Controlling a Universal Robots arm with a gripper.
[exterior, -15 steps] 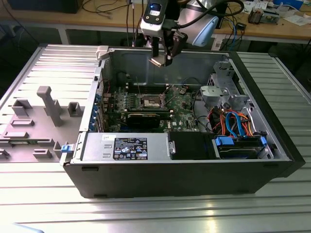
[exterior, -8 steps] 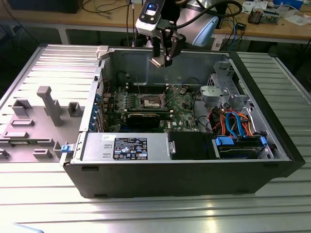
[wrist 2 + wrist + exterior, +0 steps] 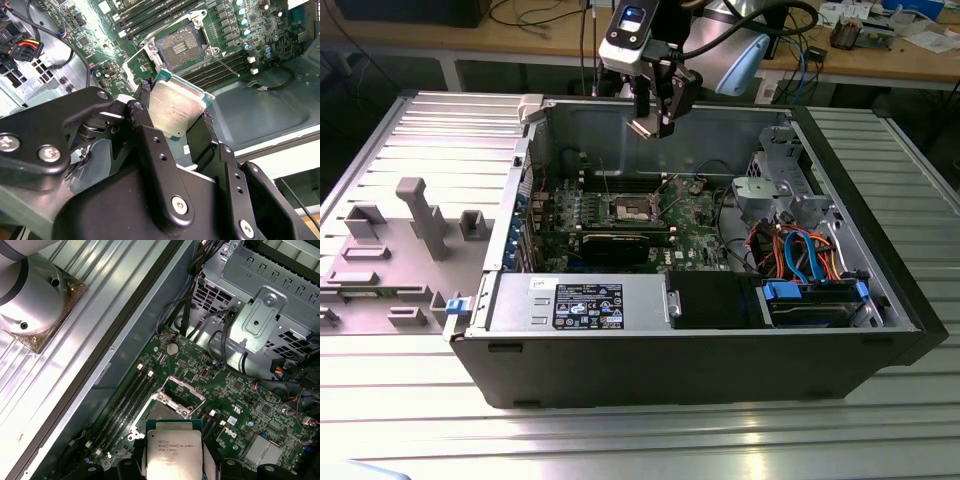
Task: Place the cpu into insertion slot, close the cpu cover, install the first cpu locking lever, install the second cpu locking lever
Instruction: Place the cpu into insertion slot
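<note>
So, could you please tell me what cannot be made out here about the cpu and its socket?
1. The cpu: underside turned away in both wrist views.
2. The insertion slot: near part hidden behind the cpu in the first wrist view.
3. Its contacts: too small in the exterior view.
4. The gripper: body cut off by the picture's edge in the first wrist view.

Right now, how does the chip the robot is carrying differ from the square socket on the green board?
The cpu has a dull silver top; the insertion slot shows a field of contacts inside a metal rim. The cpu is gripped in the end effector above the green board; the insertion slot lies on it, empty. Both are square.
</note>
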